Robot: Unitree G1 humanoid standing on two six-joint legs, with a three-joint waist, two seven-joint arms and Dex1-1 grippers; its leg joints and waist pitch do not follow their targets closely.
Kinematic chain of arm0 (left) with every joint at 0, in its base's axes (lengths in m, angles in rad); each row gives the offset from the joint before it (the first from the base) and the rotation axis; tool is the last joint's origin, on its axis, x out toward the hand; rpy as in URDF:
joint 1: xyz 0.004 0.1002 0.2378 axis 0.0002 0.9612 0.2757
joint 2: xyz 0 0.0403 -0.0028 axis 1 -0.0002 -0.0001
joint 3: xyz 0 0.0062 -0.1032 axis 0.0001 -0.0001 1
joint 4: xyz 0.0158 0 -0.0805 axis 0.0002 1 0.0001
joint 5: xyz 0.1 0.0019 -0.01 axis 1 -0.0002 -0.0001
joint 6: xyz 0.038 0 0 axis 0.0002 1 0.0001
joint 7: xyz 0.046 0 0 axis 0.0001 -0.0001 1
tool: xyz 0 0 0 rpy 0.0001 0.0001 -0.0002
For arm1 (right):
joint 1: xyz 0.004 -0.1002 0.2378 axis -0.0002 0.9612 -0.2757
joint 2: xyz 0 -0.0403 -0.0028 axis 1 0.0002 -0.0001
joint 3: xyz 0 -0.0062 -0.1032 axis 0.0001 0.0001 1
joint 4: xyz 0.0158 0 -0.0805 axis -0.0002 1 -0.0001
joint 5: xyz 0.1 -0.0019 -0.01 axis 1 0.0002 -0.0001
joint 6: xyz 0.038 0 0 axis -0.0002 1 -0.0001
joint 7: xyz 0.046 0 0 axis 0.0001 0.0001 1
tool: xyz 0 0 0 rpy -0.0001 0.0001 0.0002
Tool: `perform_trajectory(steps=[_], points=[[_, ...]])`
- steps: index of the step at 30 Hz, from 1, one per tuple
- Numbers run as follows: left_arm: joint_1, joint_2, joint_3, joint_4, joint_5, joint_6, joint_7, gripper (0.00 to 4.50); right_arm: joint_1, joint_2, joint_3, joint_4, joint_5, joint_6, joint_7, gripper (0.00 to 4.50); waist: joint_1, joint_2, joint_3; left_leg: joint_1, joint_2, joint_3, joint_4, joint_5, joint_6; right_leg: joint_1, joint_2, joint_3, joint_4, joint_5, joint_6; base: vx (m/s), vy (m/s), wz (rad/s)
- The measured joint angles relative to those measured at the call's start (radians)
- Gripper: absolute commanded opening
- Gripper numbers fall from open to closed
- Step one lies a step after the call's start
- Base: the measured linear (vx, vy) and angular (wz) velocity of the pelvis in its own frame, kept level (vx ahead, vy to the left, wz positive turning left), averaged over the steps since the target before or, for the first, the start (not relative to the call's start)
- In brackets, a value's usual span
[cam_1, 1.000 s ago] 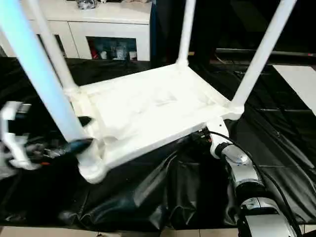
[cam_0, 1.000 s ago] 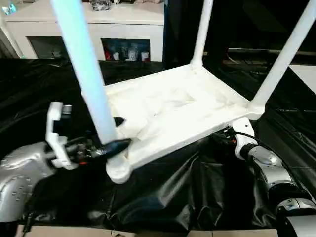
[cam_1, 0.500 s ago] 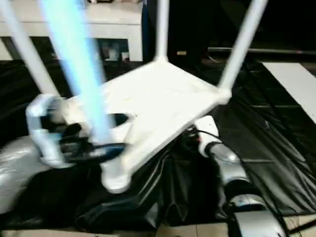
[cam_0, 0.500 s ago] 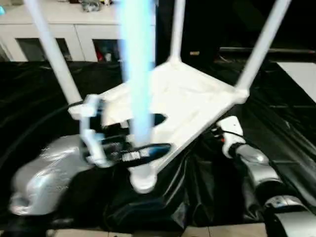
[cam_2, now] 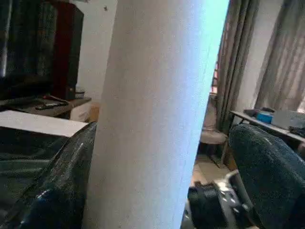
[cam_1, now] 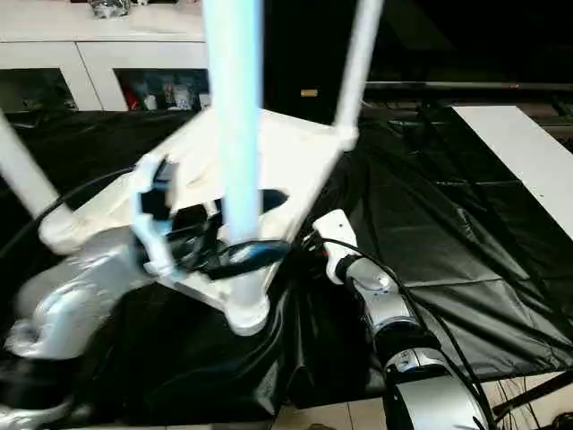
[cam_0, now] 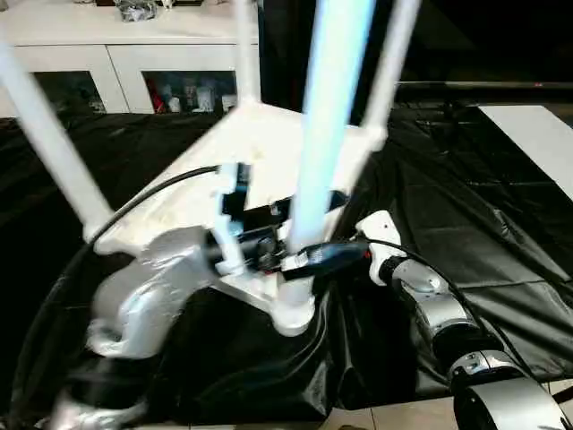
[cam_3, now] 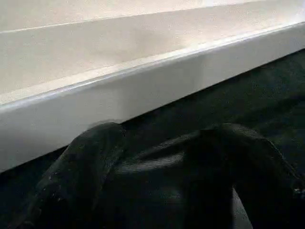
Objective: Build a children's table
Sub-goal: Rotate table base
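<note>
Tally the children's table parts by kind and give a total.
White plastic rectangular tabletop: 1
Long white tapered tube legs: 4 (near leg, left leg, back leg, right leg)
Total: 5

My forearms are rounded silver shells. A black cable loops along the left one to a white bracket before the left tool (cam_0: 329,253), whose fingers are black. The right arm is jointed silver segments with black cables, ending in a white wrist housing.
</note>
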Motion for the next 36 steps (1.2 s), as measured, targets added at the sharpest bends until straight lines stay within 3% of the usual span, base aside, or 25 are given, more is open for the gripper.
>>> perform_trajectory(steps=[6, 16, 20, 23, 30, 36], points=[[-0.030, -0.023, -0.012, 0.048, 0.046, -0.042, 0.012, 4.40, 0.004, 0.024, 0.015, -0.001, -0.008, -0.021, 0.025, 3.81, -0.001, -0.001, 0.000, 0.001, 0.001, 0.000, 0.000, 0.000, 0.000, 0.000, 0.003, 0.003, -0.001, 0.000, -0.001, 0.000, 0.000, 0.00], [-0.060, -0.057, -0.025, 0.124, 0.124, -0.098, 0.037, 4.40, 0.009, 0.037, 0.028, -0.007, -0.012, -0.041, 0.049, 3.81, 0.014, -0.001, 0.000, 0.002, 0.001, 0.000, 0.000, 0.000, 0.000, -0.001, 0.004, 0.003, -0.003, 0.001, -0.001, 0.000, 0.000, 0.00], [-0.076, -0.075, -0.030, 0.176, 0.176, -0.143, 0.071, 4.40, 0.009, 0.038, 0.032, -0.007, -0.026, -0.048, 0.039, 3.81, 0.020, -0.001, 0.000, 0.002, 0.001, 0.000, 0.000, 0.000, 0.000, -0.001, 0.004, 0.003, -0.004, 0.001, -0.001, 0.000, 0.000, 0.00], [-0.110, -0.086, -0.047, 0.252, 0.264, -0.204, 0.131, 4.40, -0.016, 0.049, 0.047, 0.013, -0.070, -0.048, -0.073, 3.81, 0.020, -0.001, 0.000, 0.002, 0.001, 0.000, 0.000, 0.000, 0.000, -0.001, 0.004, 0.003, -0.004, 0.002, -0.003, 0.000, 0.000, 0.00], [-0.149, -0.076, -0.074, 0.381, 0.428, -0.327, 0.256, 4.40, -0.022, 0.037, -0.013, 0.008, -0.012, -0.061, -0.082, 3.81, 0.021, 0.000, 0.000, 0.002, 0.001, 0.000, -0.001, 0.000, 0.000, -0.002, 0.004, 0.003, -0.003, 0.002, -0.003, 0.000, 0.000, 0.00], [-0.143, -0.087, -0.038, 0.442, 0.448, -0.371, 0.294, 4.40, -0.017, -0.022, -0.068, -0.041, 0.044, -0.088, -0.038, 3.81, 0.024, 0.000, 0.001, 0.000, 0.001, 0.000, -0.001, 0.000, 0.000, -0.003, 0.004, 0.003, -0.004, 0.003, -0.003, 0.000, 0.000, 0.00]])
